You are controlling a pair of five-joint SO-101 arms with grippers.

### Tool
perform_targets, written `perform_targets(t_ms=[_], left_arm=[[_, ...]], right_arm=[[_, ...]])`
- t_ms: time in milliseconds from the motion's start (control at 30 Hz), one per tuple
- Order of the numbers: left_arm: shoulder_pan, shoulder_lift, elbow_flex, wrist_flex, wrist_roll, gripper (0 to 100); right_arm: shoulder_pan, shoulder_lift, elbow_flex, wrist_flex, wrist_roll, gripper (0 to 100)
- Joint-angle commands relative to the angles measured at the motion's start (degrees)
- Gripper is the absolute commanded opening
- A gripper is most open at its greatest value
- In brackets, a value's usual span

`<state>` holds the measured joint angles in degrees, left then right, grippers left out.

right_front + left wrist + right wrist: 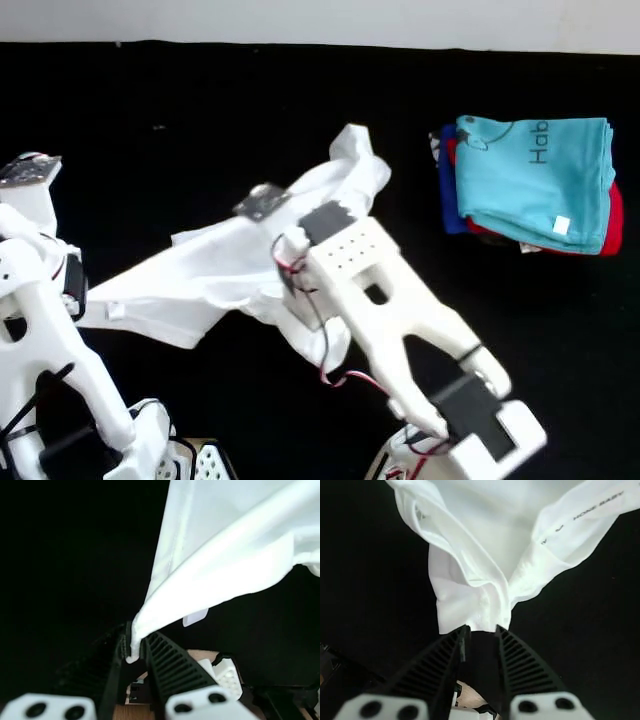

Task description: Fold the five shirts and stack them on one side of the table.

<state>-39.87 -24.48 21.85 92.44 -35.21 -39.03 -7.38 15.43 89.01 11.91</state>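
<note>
- White shirt: the biggest thing here. It is spread loose and crumpled over the middle of the black table, stretched between the two arms, with one bunched end pointing toward the far edge.
- Right arm: it slants in from the near right, and its head sits on the shirt's middle.
- Left arm: it stands at the near left, at the shirt's left end.
- Stack: folded shirts lie at the far right of the table, well apart from the white one. A teal shirt is on top, with a red one and a blue one showing at the edges beneath.
- Left claw: it is clenched on a corner of the white shirt, and the cloth fans out from the pinch.
- Right claw: it is released, the jaws parted with a dark gap between them. The shirt's folded edge lies right at the tips.
</note>
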Motion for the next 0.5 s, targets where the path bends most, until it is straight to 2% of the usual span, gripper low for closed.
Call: perform_targets(t_ms=[0, 233, 367, 467], left_arm=[[-0.13, -0.22, 1.54, -2.29, -0.44, 1], [-0.04, -0.31, 6.55, -7.65, -0.44, 1], [-0.04, -0.31, 6.29, -8.18, -0.44, 1], [-0.04, -0.31, 6.20, -8.18, -0.44, 1]], right_arm=[[1.01, -2.86, 0.40, -1.10, -0.18, 21.1], [-3.47, 6.46, 0.31, -6.81, -0.53, 23.1], [-7.96, 11.38, -0.13, -6.46, -0.53, 23.1], [-8.57, 14.64, -0.31, -7.96, -0.35, 23.1]])
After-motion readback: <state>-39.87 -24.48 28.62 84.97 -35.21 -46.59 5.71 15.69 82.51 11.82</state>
